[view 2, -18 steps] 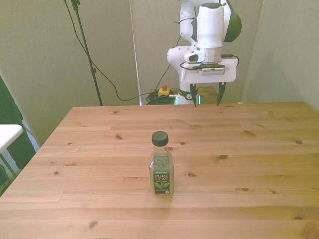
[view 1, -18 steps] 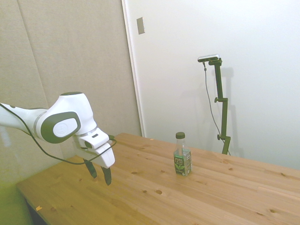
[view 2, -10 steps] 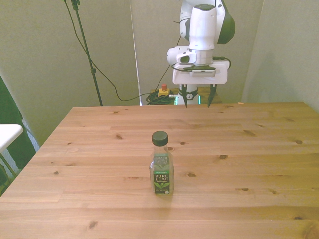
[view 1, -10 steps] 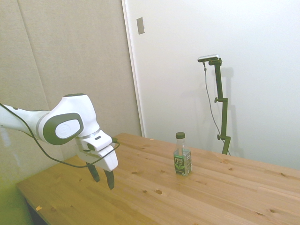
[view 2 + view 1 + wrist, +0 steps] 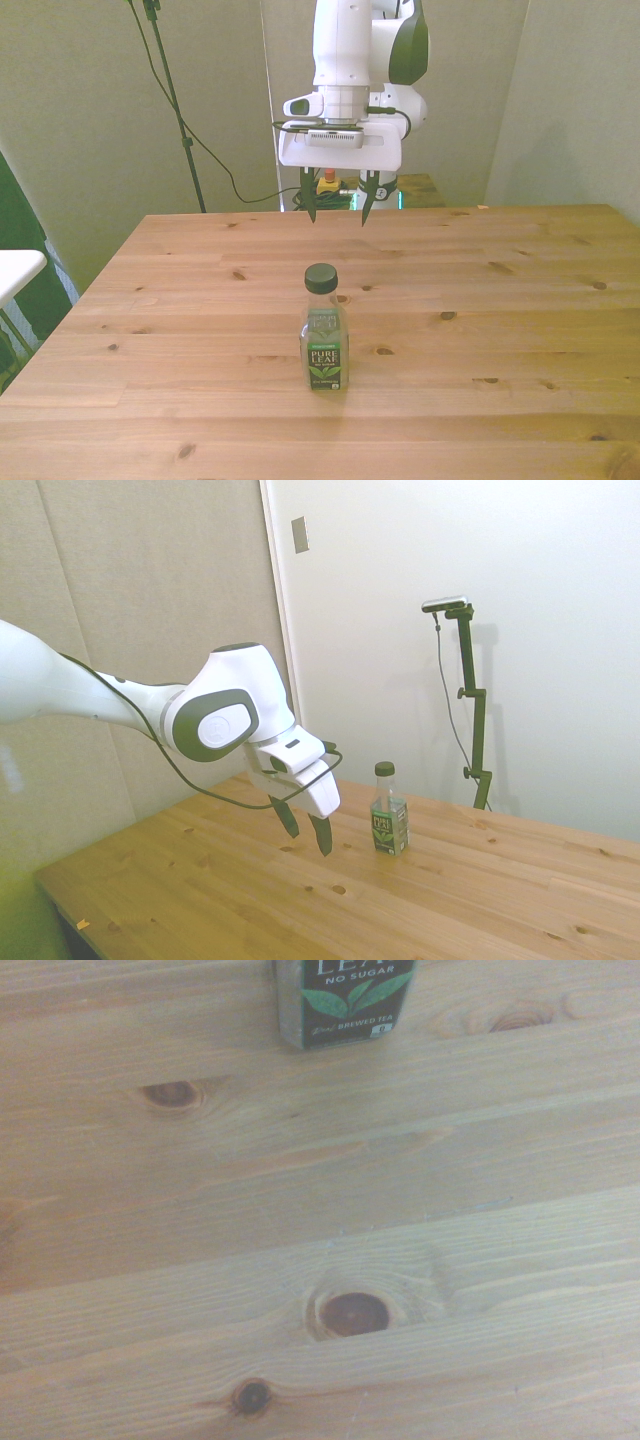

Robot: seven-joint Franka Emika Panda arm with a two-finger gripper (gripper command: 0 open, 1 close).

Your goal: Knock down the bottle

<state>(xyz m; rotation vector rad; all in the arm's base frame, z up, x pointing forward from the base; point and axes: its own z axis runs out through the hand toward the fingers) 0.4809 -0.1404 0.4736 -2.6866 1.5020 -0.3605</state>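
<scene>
I work at a wooden table (image 5: pixel 500 300) made of long pale boards with dark knots. From the side view, a beige wall (image 5: pixel 150 580) stands next to a white wall (image 5: pixel 450 540) with a small grey plate (image 5: pixel 300 534) on it. In the front view, the wall behind looks greenish, a black cable (image 5: pixel 215 160) hangs down, and a red button on a yellow box (image 5: pixel 326 182) sits low.

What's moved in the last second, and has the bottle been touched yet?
The end effector has swung across the table toward the bottle; in the front view it went from the front view's right to directly behind the bottle. It is open as before, holding nothing, and there is a gap between it and the bottle. The bottle has not been touched: same spot, upright, cap on.
</scene>
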